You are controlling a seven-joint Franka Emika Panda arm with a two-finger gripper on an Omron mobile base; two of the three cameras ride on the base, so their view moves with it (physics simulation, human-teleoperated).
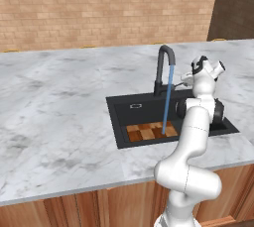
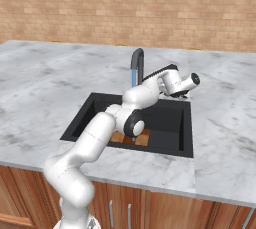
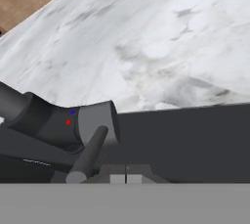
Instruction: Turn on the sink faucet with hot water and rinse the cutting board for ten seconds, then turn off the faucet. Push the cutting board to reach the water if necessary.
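Beside the sink faucet [image 1: 164, 70], the gripper [image 3: 126, 178] rests with jaws fully closed, holding nothing, near the side lever [image 3: 90, 153], likely waiting to shut it off. Water [image 1: 167, 103] falls onto the checkered wooden cutting board [image 1: 149, 131] on the near floor of the black sink [image 1: 129, 106].

A tan brick wall [image 1: 99, 8] runs behind my grey-veined white marble counter [image 1: 54, 122]. Wooden cabinet fronts [image 2: 150, 213] sit under the counter's front edge.
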